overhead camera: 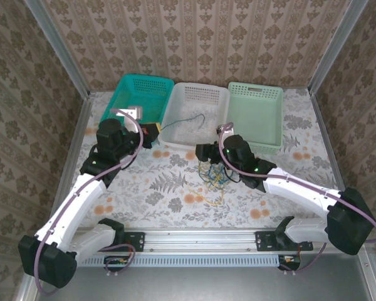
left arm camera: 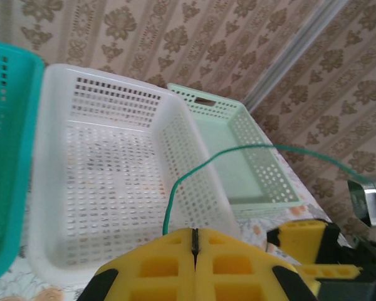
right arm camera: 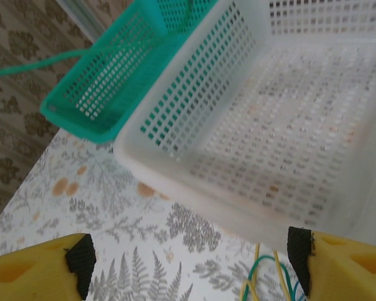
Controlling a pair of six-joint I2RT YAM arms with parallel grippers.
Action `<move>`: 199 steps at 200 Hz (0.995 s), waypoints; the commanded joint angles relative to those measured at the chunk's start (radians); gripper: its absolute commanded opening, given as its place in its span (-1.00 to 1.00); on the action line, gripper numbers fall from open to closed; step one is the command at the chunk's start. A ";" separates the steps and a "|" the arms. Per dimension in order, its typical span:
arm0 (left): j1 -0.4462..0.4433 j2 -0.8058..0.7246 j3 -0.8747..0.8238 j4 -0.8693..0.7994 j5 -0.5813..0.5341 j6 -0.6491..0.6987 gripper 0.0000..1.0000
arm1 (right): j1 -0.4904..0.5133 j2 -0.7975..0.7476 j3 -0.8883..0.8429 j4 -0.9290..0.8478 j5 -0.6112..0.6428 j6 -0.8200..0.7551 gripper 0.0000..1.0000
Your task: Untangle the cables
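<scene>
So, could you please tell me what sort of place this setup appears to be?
Probably a lab robot cell dressed to look domestic: damask wallpaper panels set in bare metal framing, a fern-print tabletop, and an aluminium mounting rail along the near edge.

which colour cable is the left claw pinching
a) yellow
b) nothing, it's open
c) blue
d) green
d: the left claw is shut, and the green cable rises from its tips and arcs across in front of the white basket.
</scene>
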 commanded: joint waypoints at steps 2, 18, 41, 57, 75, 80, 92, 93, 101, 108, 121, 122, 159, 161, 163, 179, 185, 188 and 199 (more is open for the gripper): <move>-0.012 -0.010 -0.026 0.062 0.028 -0.069 -1.00 | 0.006 0.019 -0.013 0.136 0.092 -0.012 0.73; -0.016 -0.024 -0.044 0.069 0.028 -0.088 -1.00 | 0.001 0.026 -0.008 0.173 0.093 -0.014 0.75; -0.019 -0.048 -0.075 0.076 0.032 -0.108 -1.00 | -0.010 0.037 0.010 0.186 0.091 -0.015 0.75; -0.024 -0.055 -0.090 0.077 0.045 -0.123 -1.00 | -0.017 0.042 0.014 0.209 0.089 -0.029 0.75; -0.029 -0.060 -0.103 0.084 0.053 -0.137 -1.00 | -0.017 0.053 0.047 0.193 0.086 -0.076 0.73; -0.031 -0.061 -0.106 0.088 0.056 -0.142 -1.00 | -0.016 0.057 0.058 0.185 0.084 -0.094 0.73; -0.030 -0.060 -0.111 0.101 0.065 -0.153 -1.00 | -0.013 0.070 0.087 0.170 0.083 -0.150 0.72; -0.031 -0.060 -0.111 0.102 0.066 -0.153 -1.00 | -0.013 0.072 0.089 0.168 0.084 -0.153 0.72; -0.032 -0.057 -0.111 0.105 0.074 -0.160 -1.00 | -0.013 0.082 0.108 0.150 0.093 -0.183 0.72; -0.032 -0.056 -0.112 0.107 0.079 -0.163 -1.00 | -0.014 0.088 0.121 0.139 0.098 -0.205 0.72; -0.032 -0.056 -0.113 0.109 0.088 -0.171 -1.00 | -0.018 0.097 0.134 0.129 0.099 -0.228 0.72; -0.032 -0.056 -0.114 0.110 0.088 -0.171 -1.00 | -0.019 0.098 0.135 0.128 0.100 -0.229 0.72; -0.032 -0.068 -0.126 0.099 0.090 -0.168 -1.00 | -0.043 0.076 0.122 0.138 0.074 -0.231 0.30; -0.032 -0.068 -0.127 0.098 0.091 -0.167 -1.00 | -0.044 0.074 0.122 0.138 0.073 -0.230 0.29; -0.032 -0.070 -0.128 0.098 0.091 -0.168 -1.00 | -0.045 0.072 0.121 0.137 0.072 -0.230 0.27; -0.031 -0.074 -0.139 0.095 0.091 -0.167 -1.00 | -0.055 0.056 0.118 0.132 0.067 -0.224 0.04; -0.029 -0.077 -0.145 0.095 0.089 -0.168 -1.00 | -0.062 0.050 0.116 0.130 0.063 -0.221 -0.04; -0.028 -0.079 -0.147 0.095 0.089 -0.168 -1.00 | -0.066 0.048 0.114 0.129 0.060 -0.218 -0.09; -0.025 -0.087 -0.159 0.099 0.089 -0.172 -1.00 | -0.082 0.036 0.105 0.131 0.050 -0.202 -0.23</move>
